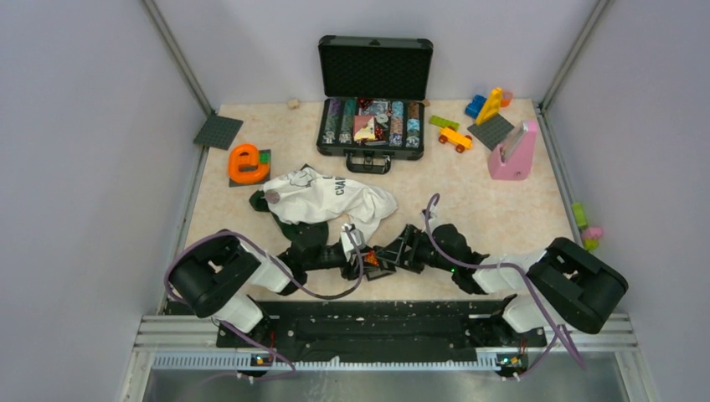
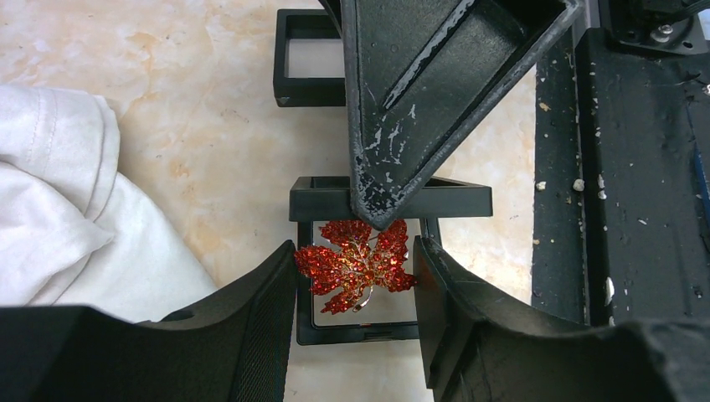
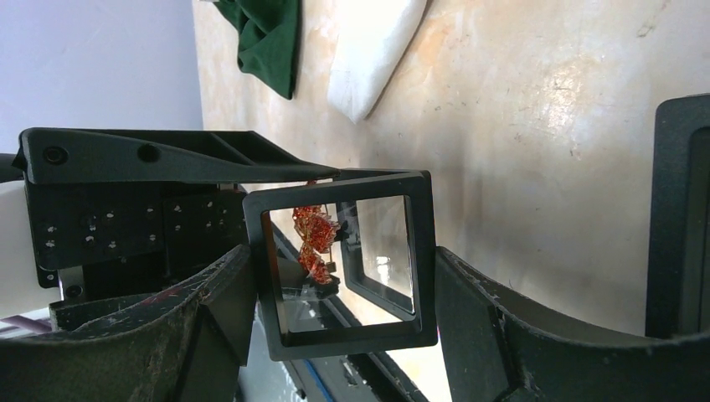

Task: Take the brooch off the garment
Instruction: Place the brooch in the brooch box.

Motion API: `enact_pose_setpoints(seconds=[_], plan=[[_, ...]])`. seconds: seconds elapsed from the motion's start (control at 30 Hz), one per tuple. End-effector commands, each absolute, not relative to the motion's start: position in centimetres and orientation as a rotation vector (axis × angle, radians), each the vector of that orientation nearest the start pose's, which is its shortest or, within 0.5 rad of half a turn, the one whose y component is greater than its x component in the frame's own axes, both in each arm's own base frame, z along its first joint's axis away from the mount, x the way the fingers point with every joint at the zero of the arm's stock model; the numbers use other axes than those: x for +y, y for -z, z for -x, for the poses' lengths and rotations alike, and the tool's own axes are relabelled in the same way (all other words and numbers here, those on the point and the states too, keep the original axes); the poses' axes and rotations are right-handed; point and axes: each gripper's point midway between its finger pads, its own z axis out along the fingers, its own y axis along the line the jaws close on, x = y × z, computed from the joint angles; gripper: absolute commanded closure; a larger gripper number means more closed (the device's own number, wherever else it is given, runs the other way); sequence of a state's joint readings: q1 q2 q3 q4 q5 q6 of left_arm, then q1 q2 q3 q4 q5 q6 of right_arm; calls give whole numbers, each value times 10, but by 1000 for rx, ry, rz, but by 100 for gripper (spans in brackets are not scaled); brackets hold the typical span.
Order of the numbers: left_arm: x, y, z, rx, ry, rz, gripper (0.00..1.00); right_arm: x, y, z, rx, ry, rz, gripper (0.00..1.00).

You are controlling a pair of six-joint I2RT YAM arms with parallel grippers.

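Note:
The brooch (image 2: 356,264), a glittering red maple leaf, sits pinched between the two fingers of my left gripper (image 2: 356,251), off the garment. The garment, a white shirt (image 1: 326,197) lying on a dark green cloth (image 1: 289,226), is on the table just beyond the arms; one white fold (image 2: 67,226) is just beyond the fingers. My right gripper (image 3: 343,255) is shut on a small black hinged display frame (image 3: 343,335) with clear film, held open around the brooch (image 3: 314,239). Both grippers meet at the table's near edge (image 1: 377,256).
A second black frame (image 2: 310,59) lies on the table to the right of the held one. Farther back are an open case of poker chips (image 1: 373,100), an orange letter "e" (image 1: 244,163), an orange toy car (image 1: 455,138), a pink stand (image 1: 513,155) and loose bricks (image 1: 490,105).

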State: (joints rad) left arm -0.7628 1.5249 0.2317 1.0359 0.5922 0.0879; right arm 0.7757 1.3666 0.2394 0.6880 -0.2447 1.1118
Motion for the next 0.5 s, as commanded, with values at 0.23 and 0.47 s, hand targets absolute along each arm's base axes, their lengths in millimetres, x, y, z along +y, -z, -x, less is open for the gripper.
enact_pose_setpoints(seconds=[0.23,0.47], plan=[[-315,-62,-183,1472,982,-1231,74,293,-71,-188,2241,-1401,-201,62],[-305,-62,-188,1491,917,-1183,74,287,-70,-189,2239,-1382,-222,62]])
